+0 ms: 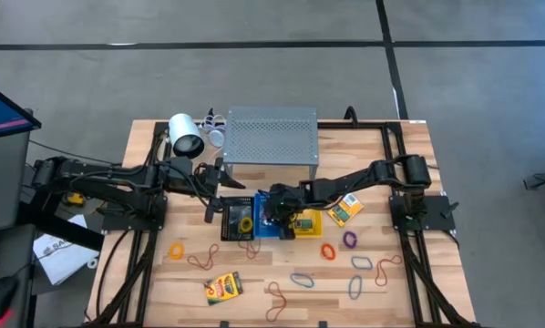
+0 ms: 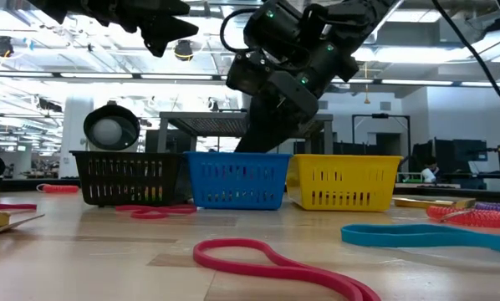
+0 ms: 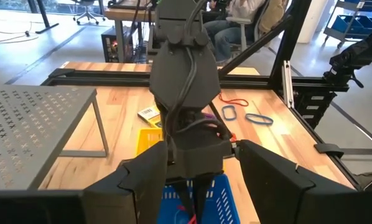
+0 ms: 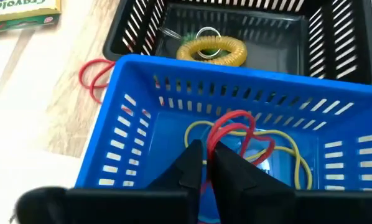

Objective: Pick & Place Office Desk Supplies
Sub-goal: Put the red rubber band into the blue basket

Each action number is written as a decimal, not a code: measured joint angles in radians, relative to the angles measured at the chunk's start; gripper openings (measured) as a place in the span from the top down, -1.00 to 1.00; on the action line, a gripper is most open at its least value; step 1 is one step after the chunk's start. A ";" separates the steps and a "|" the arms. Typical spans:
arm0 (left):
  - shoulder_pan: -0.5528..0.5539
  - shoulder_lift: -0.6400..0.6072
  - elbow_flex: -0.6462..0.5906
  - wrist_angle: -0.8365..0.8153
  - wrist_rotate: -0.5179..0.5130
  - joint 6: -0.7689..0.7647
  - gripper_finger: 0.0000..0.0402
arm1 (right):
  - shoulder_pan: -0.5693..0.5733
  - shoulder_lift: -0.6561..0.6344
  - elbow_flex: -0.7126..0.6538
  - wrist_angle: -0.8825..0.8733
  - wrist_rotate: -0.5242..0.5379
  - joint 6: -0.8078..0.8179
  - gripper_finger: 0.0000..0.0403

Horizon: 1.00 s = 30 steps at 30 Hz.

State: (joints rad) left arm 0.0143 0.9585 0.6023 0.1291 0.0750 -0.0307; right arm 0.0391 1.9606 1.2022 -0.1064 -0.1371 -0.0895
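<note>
while right tool (image 4: 206,163) enters blue basket (image 4: 136,87)

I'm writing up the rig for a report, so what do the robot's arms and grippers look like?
Both arms are black, built of chunky jointed segments with black cables looped along them. The right gripper ends in two dark, wedge-shaped jaws; its wrist housing carries small green indicator lights. The left gripper has broad, flat black jaws.

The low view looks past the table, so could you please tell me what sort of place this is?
Probably a robotics lab or workshop in a large open hall: rows of ceiling strip lights, workstations with dark monitors, and a person seated far behind the light wooden table.
</note>
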 joint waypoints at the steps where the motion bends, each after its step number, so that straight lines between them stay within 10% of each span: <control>1: 0.000 0.000 0.000 0.000 0.000 0.000 0.03 | 0.000 0.000 0.000 -0.008 -0.001 0.000 0.82; 18: 0.000 0.000 0.000 -0.001 0.000 0.000 0.03 | -0.016 0.000 0.097 -0.175 -0.017 -0.022 -0.12; 30: 0.000 0.000 0.000 -0.042 0.000 -0.001 0.03 | 0.009 -0.002 0.214 -0.392 0.088 -0.080 -0.17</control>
State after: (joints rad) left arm 0.0143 0.9585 0.6025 0.0870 0.0750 -0.0312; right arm 0.0483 1.9587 1.4162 -0.4982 -0.0487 -0.1694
